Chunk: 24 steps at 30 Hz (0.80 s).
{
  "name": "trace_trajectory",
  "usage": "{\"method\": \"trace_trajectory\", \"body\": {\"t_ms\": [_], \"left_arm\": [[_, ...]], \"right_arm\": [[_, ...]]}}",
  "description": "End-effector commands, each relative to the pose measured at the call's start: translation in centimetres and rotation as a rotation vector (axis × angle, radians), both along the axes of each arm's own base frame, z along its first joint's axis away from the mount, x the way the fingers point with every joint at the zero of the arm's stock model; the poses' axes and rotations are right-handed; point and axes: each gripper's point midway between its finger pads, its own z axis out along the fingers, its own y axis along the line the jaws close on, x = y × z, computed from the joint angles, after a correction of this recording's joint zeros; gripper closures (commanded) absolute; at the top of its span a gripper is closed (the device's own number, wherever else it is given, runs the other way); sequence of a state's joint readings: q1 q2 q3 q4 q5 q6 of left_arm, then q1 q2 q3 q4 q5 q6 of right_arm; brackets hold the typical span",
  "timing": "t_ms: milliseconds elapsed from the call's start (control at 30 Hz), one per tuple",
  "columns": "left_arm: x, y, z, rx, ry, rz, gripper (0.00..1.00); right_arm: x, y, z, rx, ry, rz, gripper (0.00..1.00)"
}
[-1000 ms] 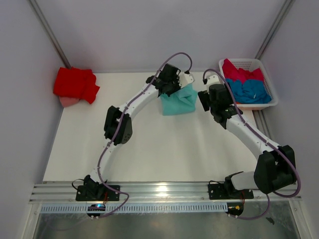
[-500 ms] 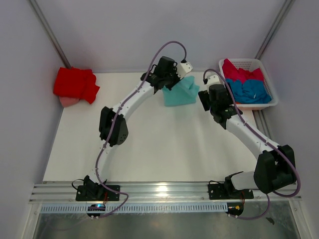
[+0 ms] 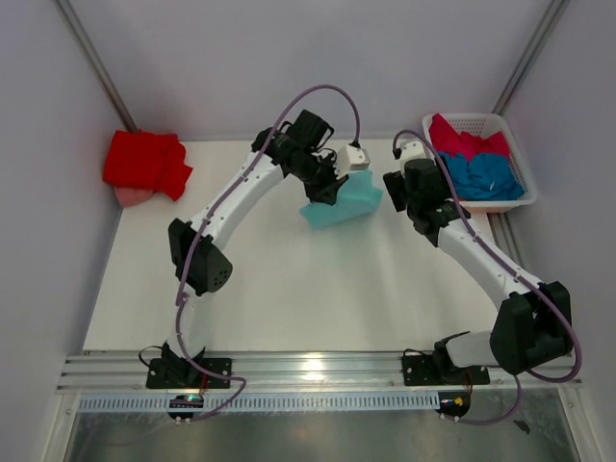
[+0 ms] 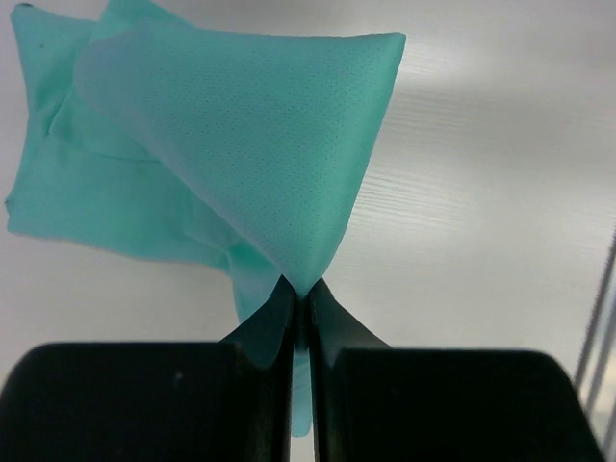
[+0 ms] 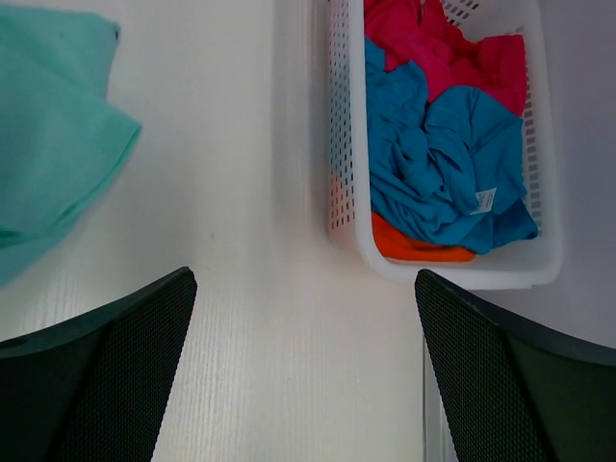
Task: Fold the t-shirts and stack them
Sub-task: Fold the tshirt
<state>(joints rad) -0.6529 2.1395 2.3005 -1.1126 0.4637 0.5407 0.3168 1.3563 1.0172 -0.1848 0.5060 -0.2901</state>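
- The left gripper [image 4: 300, 298] is clenched on a pinch of the mint-teal t-shirt [image 4: 241, 144]. Only the left wrist view shows this: a flap of cloth fans out from the shut fingertips, above the rest of the shirt.
- The top view hides that pinch behind the wrist. It does show the shirt held up over the table [image 3: 289, 289], well to the left of the white slatted basket [image 3: 517, 154].
- The right gripper [image 5: 306, 289] has its jaws spread wide and holds nothing. It hangs over bare table just left of the basket, between the basket and the mint-teal shirt.
- The right wrist view looks into the basket. A blue t-shirt [image 5: 433, 164] lies bunched in the middle and a crimson-pink t-shirt [image 5: 433, 48] lies at the far end.
- That view also shows an orange cloth [image 5: 414, 250] peeking from under the blue one at the near end. The top view does not show it.
- Only the top view shows the bright red t-shirt [image 3: 144, 162]. It lies crumpled far to the left of the basket, over a pink cloth [image 3: 130, 195].
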Motion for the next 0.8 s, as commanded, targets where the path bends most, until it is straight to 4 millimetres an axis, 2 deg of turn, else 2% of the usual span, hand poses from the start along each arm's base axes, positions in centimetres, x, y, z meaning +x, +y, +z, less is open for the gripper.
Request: {"method": "trace_trajectory", "body": {"t_ms": [0, 100, 267, 367, 533, 767], "left_arm": [[-6.8, 1.5, 2.2, -0.034, 0.164, -0.168, 1.00], [-9.8, 2.2, 1.9, -0.027, 0.277, -0.244, 1.00], [-14.7, 3.0, 0.9, 0.017, 0.457, -0.356, 0.99], [-16.2, 3.4, 0.3, 0.035, 0.481, -0.395, 0.98], [-15.2, 2.7, -0.3, 0.040, 0.469, -0.393, 0.98], [-11.7, 0.9, -2.9, 0.067, 0.404, -0.379, 0.98]], "right_arm": [[0.5, 0.1, 5.3, 0.033, -0.115, 0.003, 0.01], [0.5, 0.0, 6.1, 0.030, -0.125, 0.008, 0.01], [0.3, -0.1, 5.7, 0.013, -0.110, 0.007, 0.01], [0.3, -0.2, 5.5, 0.015, -0.111, 0.004, 0.01], [0.4, 0.0, 5.8, 0.024, -0.118, 0.008, 0.01], [0.2, -0.2, 6.2, 0.018, -0.130, 0.007, 0.01]]}}
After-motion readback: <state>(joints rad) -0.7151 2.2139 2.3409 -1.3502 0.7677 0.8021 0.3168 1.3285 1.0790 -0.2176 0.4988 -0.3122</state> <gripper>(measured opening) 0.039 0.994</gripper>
